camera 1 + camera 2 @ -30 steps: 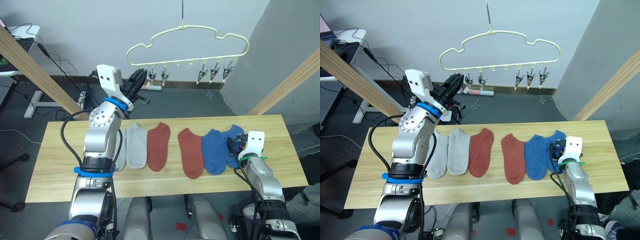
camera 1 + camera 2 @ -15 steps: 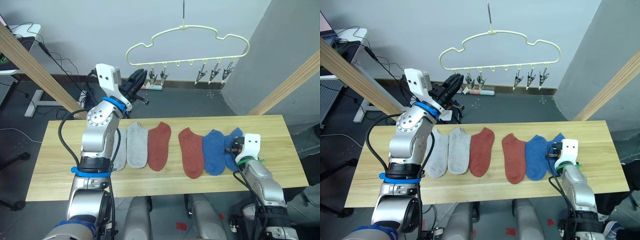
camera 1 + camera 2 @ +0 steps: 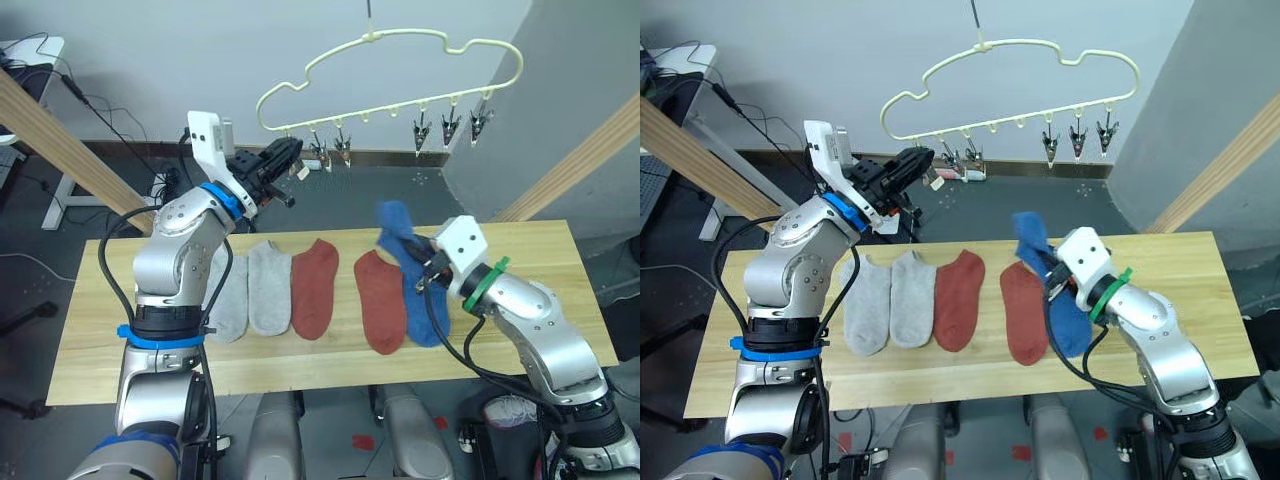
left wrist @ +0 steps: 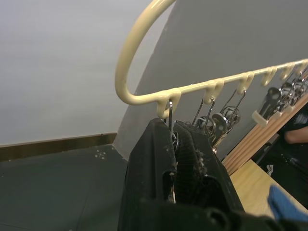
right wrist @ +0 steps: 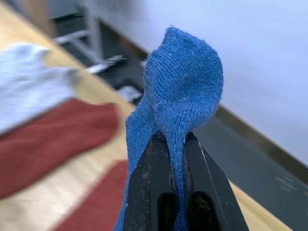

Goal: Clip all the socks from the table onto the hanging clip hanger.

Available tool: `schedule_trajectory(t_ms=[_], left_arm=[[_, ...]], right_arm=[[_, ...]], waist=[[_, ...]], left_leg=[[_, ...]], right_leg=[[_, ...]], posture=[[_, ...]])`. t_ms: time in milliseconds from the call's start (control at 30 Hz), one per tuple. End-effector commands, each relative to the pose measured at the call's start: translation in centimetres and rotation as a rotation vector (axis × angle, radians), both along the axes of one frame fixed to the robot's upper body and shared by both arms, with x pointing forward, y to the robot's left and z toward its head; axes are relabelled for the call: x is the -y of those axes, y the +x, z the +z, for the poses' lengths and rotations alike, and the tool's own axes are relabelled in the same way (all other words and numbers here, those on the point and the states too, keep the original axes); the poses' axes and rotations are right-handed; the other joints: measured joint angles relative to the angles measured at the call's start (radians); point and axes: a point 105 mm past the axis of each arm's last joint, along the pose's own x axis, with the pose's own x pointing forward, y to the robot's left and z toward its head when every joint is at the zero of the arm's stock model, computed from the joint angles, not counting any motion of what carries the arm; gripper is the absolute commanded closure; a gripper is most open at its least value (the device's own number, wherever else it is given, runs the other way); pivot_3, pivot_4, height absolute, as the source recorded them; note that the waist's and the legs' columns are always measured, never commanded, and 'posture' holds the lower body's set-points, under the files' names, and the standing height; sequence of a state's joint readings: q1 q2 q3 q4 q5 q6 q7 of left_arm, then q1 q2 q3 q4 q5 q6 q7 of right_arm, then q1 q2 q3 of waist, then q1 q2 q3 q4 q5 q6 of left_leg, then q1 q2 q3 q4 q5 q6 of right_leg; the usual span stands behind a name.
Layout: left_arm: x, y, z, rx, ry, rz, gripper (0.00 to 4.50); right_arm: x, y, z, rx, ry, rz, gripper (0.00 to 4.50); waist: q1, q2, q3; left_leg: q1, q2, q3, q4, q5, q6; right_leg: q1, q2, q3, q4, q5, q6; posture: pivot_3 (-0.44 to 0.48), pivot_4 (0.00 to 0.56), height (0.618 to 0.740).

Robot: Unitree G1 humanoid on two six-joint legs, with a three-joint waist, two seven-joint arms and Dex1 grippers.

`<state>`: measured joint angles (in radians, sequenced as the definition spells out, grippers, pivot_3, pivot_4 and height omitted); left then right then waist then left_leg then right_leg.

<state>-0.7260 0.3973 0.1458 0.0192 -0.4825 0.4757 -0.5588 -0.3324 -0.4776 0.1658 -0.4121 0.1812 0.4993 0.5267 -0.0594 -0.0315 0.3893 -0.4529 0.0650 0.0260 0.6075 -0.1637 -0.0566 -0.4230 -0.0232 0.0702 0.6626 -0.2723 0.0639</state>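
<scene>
Grey wall behind, wooden table in front with five socks flat on it: two grey, two red, one blue. Right gripper clenched on the sixth, a blue sock, lifted just above the table. Left gripper pinched around the end clip of the clip hanger. Could easily slip out, only a thin fold pinched. No containers anywhere.

hook cut off at top | second blue sock partly behind right arm
</scene>
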Motion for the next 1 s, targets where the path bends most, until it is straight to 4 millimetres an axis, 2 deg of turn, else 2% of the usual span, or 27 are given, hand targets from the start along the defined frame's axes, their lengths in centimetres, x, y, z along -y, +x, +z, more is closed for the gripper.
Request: schedule_trajectory(t_ms=[33,200,367,467,600,1000], left_arm=[[0.6,-1.0,2.3,0.041,-0.048,-0.056,4.48],[1.0,-1.2,2.5,0.026,-0.047,-0.078,4.48],[1.2,-1.4,2.5,0.021,-0.046,-0.090,4.48],[1.2,-1.6,2.4,0.023,-0.041,-0.093,4.48],[1.4,-1.7,2.2,0.022,-0.040,-0.095,4.48],[1.4,-1.8,1.8,0.013,-0.038,-0.095,4.48]], right_arm=[[-4.0,-0.1,0.6,0.008,0.037,0.165,4.50],[-5.7,1.6,1.6,0.037,0.085,0.182,4.50],[-6.6,2.8,2.2,0.051,0.137,0.177,4.50],[-6.9,3.2,2.4,0.061,0.159,0.174,4.50],[-8.6,3.4,2.9,0.057,0.216,0.191,4.50],[-9.3,3.9,4.4,0.091,0.271,0.200,4.50]], waist=[[0.002,-0.002,0.002],[0.009,-0.004,0.006],[0.009,-0.004,0.006],[0.009,-0.004,0.006],[0.008,-0.004,0.006],[0.011,-0.004,0.006]], left_leg=[[0.000,0.000,0.000,0.000,0.000,0.000],[0.000,0.000,-0.001,0.000,0.000,0.000],[-0.001,0.000,-0.001,0.000,0.000,0.000],[-0.001,0.000,-0.001,0.000,0.000,0.000],[-0.001,0.000,-0.001,0.000,0.000,-0.001],[-0.002,0.000,-0.001,0.000,0.001,-0.001]], right_leg=[[0.000,0.000,0.000,0.000,0.000,0.000],[0.000,0.000,-0.001,0.001,0.000,-0.001],[0.000,-0.001,-0.002,0.001,0.001,-0.002],[-0.001,-0.001,-0.002,0.001,0.003,-0.005],[-0.001,-0.001,-0.002,0.002,0.003,-0.005],[-0.001,-0.001,-0.003,0.002,0.003,-0.006]], posture=[[-0.104,0.428,0.740],[-0.096,0.426,0.740],[-0.093,0.422,0.740],[-0.083,0.413,0.740],[-0.082,0.411,0.740],[-0.081,0.409,0.740]])
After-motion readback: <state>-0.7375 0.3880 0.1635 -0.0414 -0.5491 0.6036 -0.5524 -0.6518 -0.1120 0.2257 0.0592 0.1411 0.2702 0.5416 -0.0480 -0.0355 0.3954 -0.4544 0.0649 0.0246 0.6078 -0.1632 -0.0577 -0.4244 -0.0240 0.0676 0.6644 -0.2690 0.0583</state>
